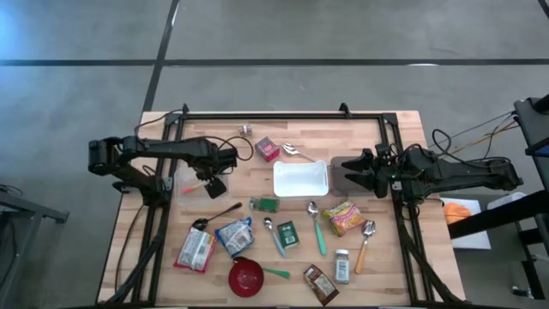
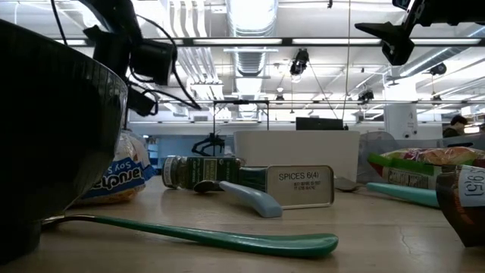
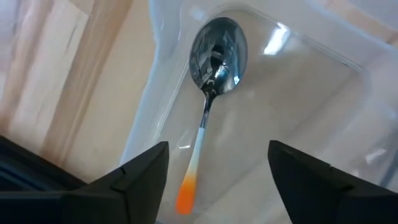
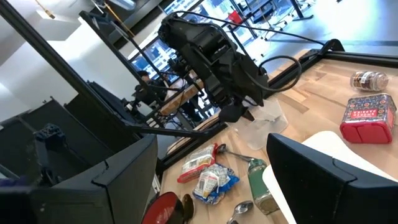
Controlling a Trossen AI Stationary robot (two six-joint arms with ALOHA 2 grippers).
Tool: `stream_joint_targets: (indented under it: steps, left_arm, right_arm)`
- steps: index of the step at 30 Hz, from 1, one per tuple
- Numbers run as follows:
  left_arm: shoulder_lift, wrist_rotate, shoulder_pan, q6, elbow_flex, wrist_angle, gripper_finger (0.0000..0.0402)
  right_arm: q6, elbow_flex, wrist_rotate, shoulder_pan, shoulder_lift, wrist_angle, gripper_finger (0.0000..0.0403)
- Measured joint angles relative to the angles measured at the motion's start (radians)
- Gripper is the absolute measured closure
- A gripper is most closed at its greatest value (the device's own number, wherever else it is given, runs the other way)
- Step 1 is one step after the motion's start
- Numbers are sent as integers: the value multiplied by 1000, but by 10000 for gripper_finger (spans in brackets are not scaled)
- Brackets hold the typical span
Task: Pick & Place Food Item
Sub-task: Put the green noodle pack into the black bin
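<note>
The orange-handled spoon (image 3: 208, 102) lies inside the clear plastic container (image 3: 323, 93), bowl up, directly below my left claw (image 1: 214, 182), whose fingers stand spread apart and touch nothing. That container sits on the tabletop (image 1: 257, 184) left of the white tray (image 1: 301, 178). My right claw (image 1: 350, 172) hovers spread and empty at the tray's right edge.

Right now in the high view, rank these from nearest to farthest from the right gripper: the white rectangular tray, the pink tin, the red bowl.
1. White rectangular tray: just beside the right gripper, toward the table's middle.
2. Pink tin: beyond the tray's far corner, toward the table's back edge.
3. Red bowl: far off, near the table's front edge.
</note>
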Motion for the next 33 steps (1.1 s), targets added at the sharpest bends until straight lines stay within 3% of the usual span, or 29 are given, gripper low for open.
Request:
stream_joint_targets:
  steps: [6, 18, 26, 33]
  left_arm:
    - [0, 10, -2, 3, 56, -76, 97]
    - [0, 18, -20, -8, 229, -139, 95]
    - [-2, 18, -88, -9, 382, -135, 95]
    - [-2, 18, -151, -60, 423, -126, 95]
  right_arm:
    - [0, 0, 0, 0, 0, 0, 102]
    - [8, 0, 2, 0, 0, 1, 102]
    - [149, 0, 7, 0, 0, 10, 102]
    - [244, 0, 8, -1, 11, -2, 102]
